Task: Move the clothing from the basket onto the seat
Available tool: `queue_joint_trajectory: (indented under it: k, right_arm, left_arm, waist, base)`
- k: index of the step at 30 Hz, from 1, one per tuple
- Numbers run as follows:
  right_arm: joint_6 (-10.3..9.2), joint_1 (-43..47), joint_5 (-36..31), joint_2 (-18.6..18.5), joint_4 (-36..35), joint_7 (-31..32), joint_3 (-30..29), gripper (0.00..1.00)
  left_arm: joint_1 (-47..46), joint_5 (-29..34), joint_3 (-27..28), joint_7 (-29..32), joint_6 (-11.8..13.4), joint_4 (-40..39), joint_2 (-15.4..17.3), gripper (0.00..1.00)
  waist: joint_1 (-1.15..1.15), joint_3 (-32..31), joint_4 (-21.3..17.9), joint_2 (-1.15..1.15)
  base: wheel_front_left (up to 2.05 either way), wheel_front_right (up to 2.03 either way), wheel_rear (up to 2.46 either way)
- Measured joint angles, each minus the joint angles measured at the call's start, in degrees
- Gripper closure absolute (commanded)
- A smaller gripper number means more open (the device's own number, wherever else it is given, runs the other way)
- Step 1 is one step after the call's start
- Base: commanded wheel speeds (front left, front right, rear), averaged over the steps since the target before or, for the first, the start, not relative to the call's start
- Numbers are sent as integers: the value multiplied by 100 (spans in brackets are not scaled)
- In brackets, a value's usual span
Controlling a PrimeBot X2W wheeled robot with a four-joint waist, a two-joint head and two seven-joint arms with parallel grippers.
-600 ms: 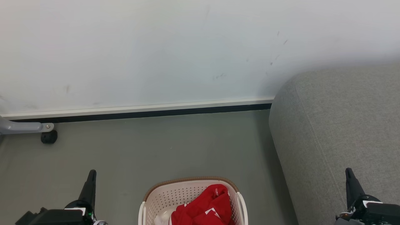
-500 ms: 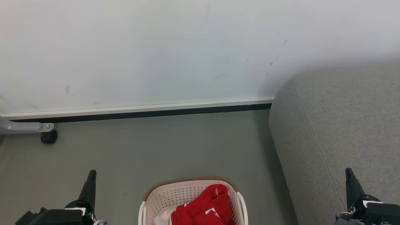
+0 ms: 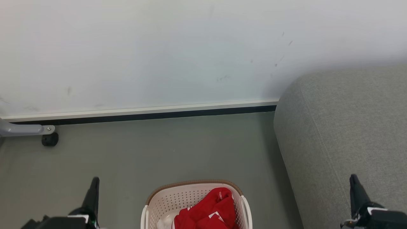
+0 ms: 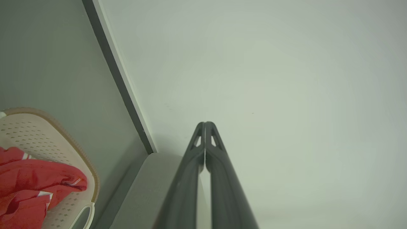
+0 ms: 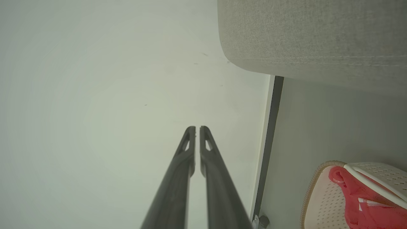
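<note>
Basket (image 3: 194,183) holds clothing (image 3: 206,211), seemingly clear of seat (image 3: 349,127); left hand (image 3: 95,181), right hand (image 3: 352,178) closed, empty.

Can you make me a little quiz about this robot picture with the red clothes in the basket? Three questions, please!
1. True or false: the red clothing is lying inside the basket.
2. Pick one: seen from the robot's head, the grey seat is on which side of the basket?
A. the robot's left
B. the robot's right
C. under the basket
3. Fill in the gap: the left gripper and the right gripper are both ____ (open or shut), and hold nothing.

Key: 1. True. 2. B. 3. shut.
</note>
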Motion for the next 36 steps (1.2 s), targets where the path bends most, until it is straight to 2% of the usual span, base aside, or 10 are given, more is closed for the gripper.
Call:
queue_joint_trajectory:
  k: [1, 2, 3, 4, 15, 21, 29, 36]
  right_arm:
    - [-8, 32, 0, 14, 58, 0, 4, 100]
    - [-9, 81, 0, 35, 123, 0, 9, 0]
    - [-9, 138, 0, 57, 188, -1, 15, 100]
    - [-10, 196, 0, 81, 253, 0, 20, 0]
    - [-31, 278, -11, 107, 292, -159, 202, 0]
    - [-32, 280, -116, 105, 255, -260, 243, 0]
    - [-143, 284, -681, 103, 114, -435, 357, 0]
    - [-293, 284, -1415, 65, -19, -564, 602, 0]
  left_arm:
    - [40, 0, -7, 0, 4, 58, -11, 100]
    - [94, 0, -10, 0, 7, 118, -25, 0]
    - [155, 0, -16, 0, 7, 176, -42, 100]
    - [214, 0, -20, 0, 7, 238, -57, 0]
    - [313, 37, -166, -158, 8, 237, -69, 0]
    - [318, 257, -187, -267, 52, 119, -67, 0]
    - [343, 800, -247, -426, 199, -108, -65, 0]
    - [347, 1512, -374, -565, 310, -265, -55, 0]
  waist:
    - [0, 0, 0, 0]
    - [0, 0, 0, 0]
    - [0, 1, 0, 0]
    - [0, 1, 0, 0]
    - [0, -36, 0, 0]
    - [1, -73, 0, 0]
    - [1, -120, -2, 0]
    - [1, -153, -6, 0]
  base:
    - [0, 0, 0]
    - [0, 0, 0]
    - [0, 0, 0]
    - [0, 0, 0]
    - [0, 0, 0]
    - [0, 0, 0]
    - [0, 0, 0]
    - [0, 0, 0]
